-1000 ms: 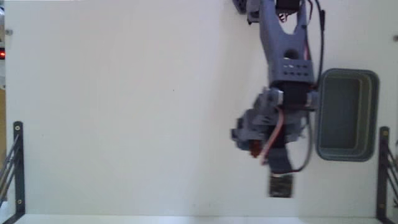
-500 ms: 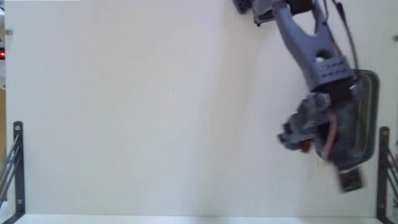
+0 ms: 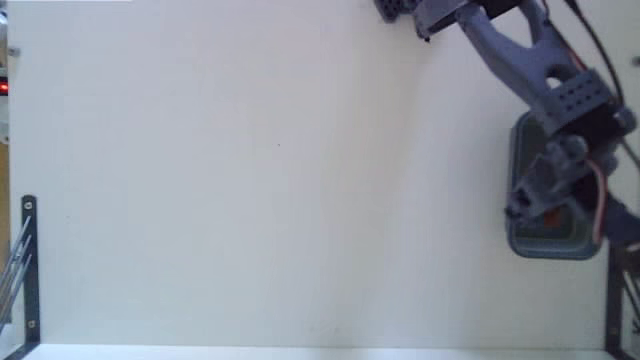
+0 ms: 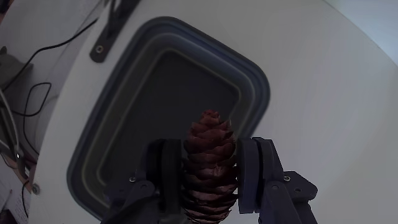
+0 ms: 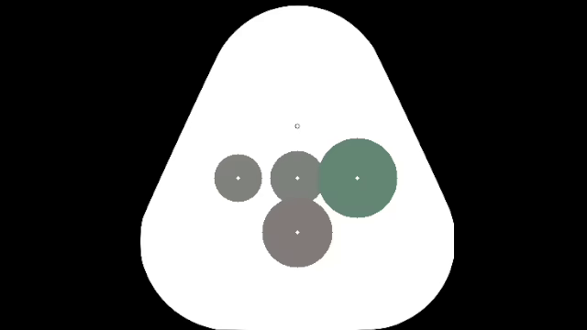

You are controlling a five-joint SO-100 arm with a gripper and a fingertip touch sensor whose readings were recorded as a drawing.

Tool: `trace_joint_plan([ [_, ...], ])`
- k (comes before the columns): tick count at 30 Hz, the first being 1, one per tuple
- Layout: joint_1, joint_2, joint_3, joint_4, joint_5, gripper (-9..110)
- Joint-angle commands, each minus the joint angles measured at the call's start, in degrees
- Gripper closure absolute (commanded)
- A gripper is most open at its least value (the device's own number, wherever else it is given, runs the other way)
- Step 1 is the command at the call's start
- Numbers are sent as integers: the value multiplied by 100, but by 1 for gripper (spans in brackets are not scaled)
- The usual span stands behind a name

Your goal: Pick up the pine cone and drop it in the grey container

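A: Hand (image 4: 211, 152) first. State?

B: Pinching the pine cone (image 4: 210, 165). In the wrist view both dark fingers (image 4: 169, 174) press its flanks, one on each side, the cone upright between them, tip pointing away from the camera. Reddish-brown, scales plain to see.

A: And where does that put the cone?

B: Over the grey container (image 4: 124, 106). Wrist view shows the dark inside of the tray directly behind the cone tip, the thick rounded rim wrapping around it. Cone is clear of the tray floor, held in the hand, not resting on anything.

A: Fixed view agrees?

B: Roughly. The arm (image 3: 530, 60) reaches from the top edge down to the right, and the hand (image 3: 548, 205) sits over the grey container (image 3: 520, 245) near the right edge. A spot of red-brown shows among the grey parts there, probably the cone, but the picture is too soft to be sure.

A: Surroundings?

B: Pale tabletop (image 3: 250, 180), bare white surface around the tray. Black metal brackets (image 3: 28, 265) at the left edge in the fixed view. In the wrist view, black cables (image 4: 37, 74) trail off beyond the tabletop's edge at the left.
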Motion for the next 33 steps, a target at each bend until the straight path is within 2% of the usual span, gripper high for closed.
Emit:
trace_joint_plan([
  [1,-281,142,-232,-90,26,57],
  [33,-488,125,-239,-101,26,57],
])
